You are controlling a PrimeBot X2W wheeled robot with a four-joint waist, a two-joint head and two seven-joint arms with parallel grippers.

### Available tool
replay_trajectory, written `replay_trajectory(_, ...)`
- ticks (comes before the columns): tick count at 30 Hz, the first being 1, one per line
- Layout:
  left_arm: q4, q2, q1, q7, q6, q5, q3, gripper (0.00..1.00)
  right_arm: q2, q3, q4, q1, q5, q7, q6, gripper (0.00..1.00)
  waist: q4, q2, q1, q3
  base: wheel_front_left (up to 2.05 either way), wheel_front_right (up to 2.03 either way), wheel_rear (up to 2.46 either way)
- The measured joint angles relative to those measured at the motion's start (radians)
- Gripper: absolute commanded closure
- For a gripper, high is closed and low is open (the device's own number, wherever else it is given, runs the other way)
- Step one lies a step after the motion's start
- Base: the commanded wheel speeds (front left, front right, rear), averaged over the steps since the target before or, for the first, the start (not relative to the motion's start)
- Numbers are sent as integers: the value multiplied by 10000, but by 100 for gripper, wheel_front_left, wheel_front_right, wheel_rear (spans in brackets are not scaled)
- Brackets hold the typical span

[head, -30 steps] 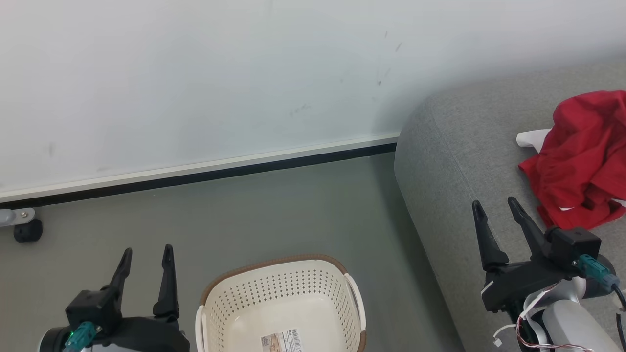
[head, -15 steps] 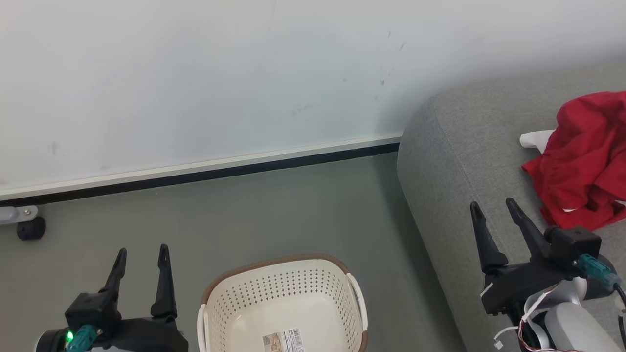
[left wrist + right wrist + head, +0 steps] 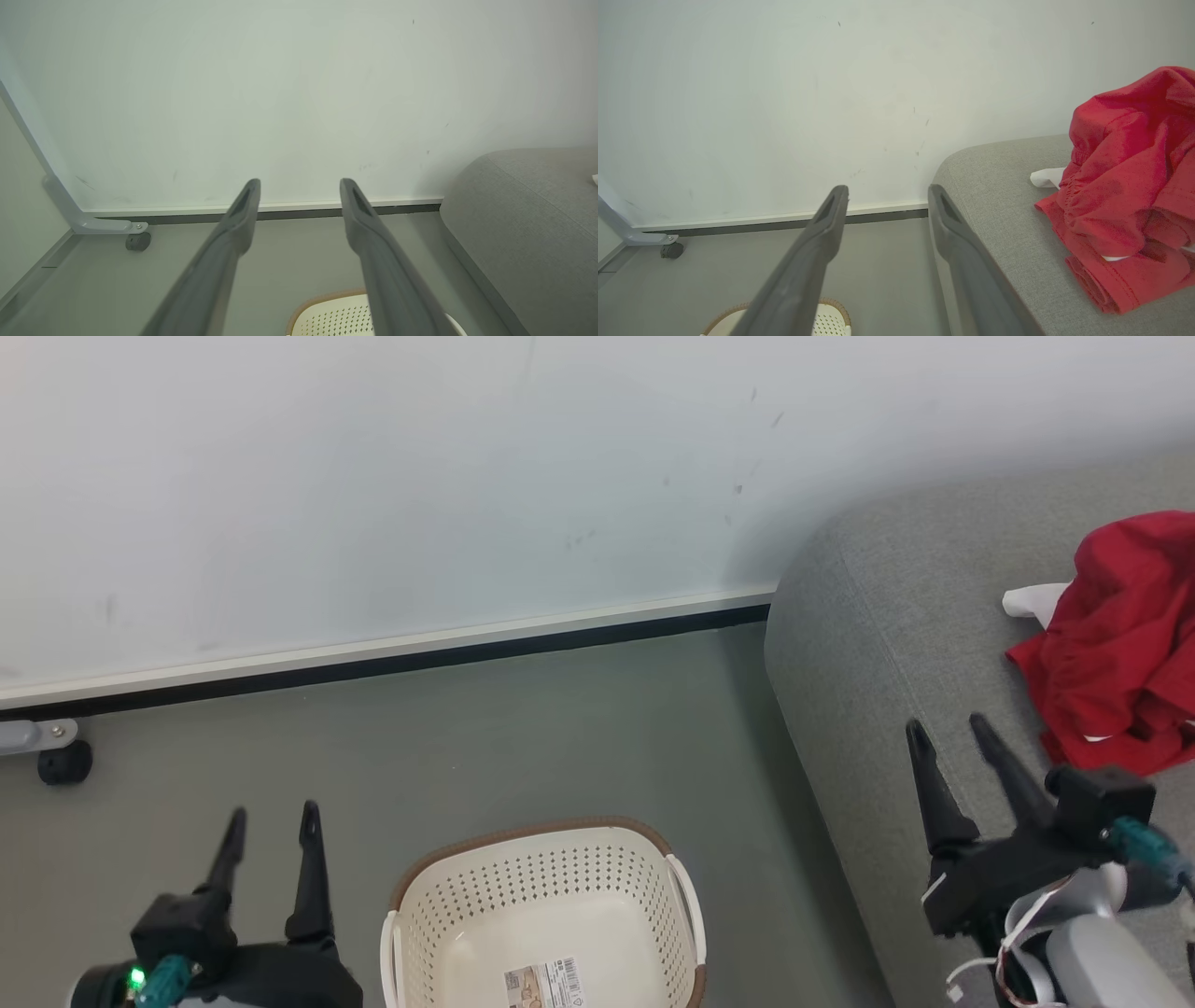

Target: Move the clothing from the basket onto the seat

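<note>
The red clothing (image 3: pixel 1125 644) with a white sleeve lies crumpled on the grey seat (image 3: pixel 887 616) at the right; the right wrist view shows the clothing (image 3: pixel 1125 186) on the seat (image 3: pixel 999 186) too. The cream basket (image 3: pixel 541 924) with its brown rim stands on the floor at bottom centre, holding nothing but a paper label on its base. My left gripper (image 3: pixel 273 814) is open, left of the basket, with nothing between its fingers. Over the seat's front edge my right gripper (image 3: pixel 948 728) is open, a little left of the clothing and apart from it.
A white wall with a pale skirting board (image 3: pixel 373 658) runs behind the grey floor (image 3: pixel 467 737). A grey metal leg with a black caster (image 3: pixel 61 761) stands at the far left. The basket's rim (image 3: pixel 327 298) peeks in at the bottom of the left wrist view.
The whole head view has shifted slightly, so the camera has moved. Both grippers stay open in about the same places; clothing and basket lie as before.
</note>
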Motion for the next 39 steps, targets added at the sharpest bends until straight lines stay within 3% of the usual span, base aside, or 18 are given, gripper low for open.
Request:
replay_trajectory(10, 456, -153, 193, 109, -115, -458, 42, 100, 293, -267, 403, 385, 477, 92, 81, 100, 49, 0, 0, -17, 0, 0, 0)
replay_trajectory(39, 1018, -433, 125, 878, -825, -4644, 648, 100, 928, -1501, 650, 597, 4149, 698, 543, 100, 366, 0, 0, -158, 0, 0, 0)
